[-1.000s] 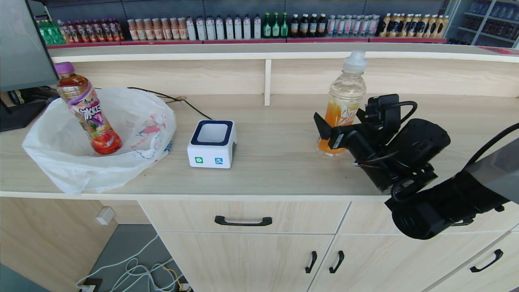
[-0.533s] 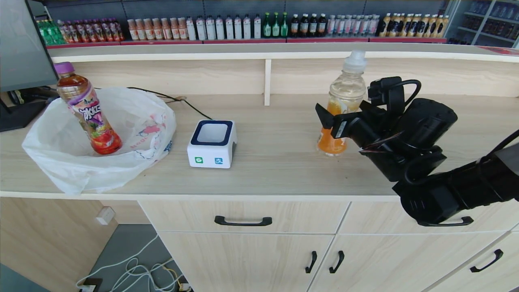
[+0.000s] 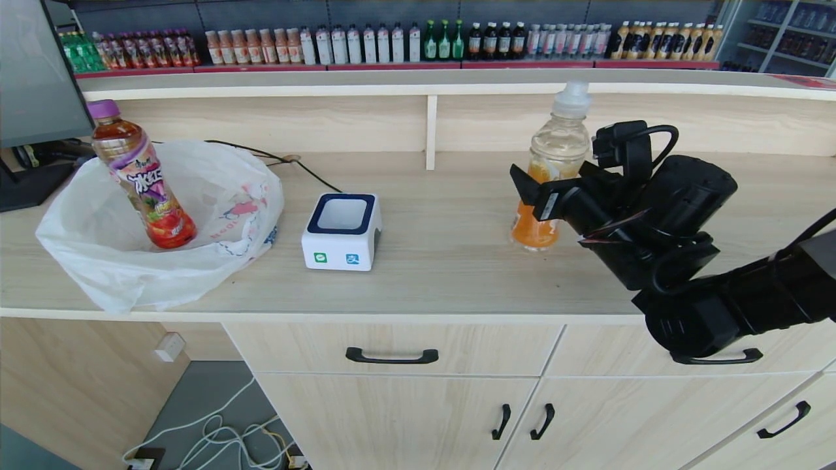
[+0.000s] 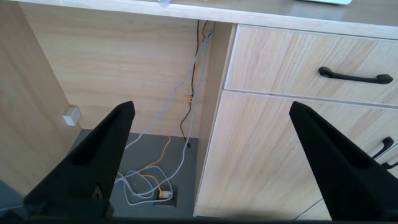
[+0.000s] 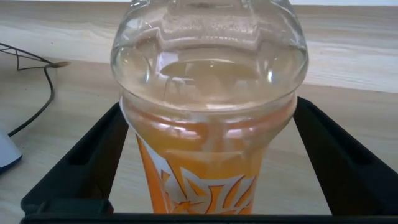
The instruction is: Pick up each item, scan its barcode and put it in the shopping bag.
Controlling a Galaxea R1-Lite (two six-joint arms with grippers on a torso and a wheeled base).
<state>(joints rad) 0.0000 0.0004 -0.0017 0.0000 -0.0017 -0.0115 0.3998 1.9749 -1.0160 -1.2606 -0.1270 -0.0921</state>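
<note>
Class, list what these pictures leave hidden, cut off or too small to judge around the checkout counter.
1. Clear plastic bottle of orange drink: barcode unseen; in head view the right gripper partly covers its label, and the right wrist view crops cap and base.
2. Whether that gripper's fingers touch it: unclear, both views.
3. Red tea bottle in white plastic bag: no barcode shows, head view.
4. Shelf bottles: too small, head view.

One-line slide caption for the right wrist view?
Right gripper open around the orange drink bottle, which stands upright on the wooden counter, before the grasp.
</note>
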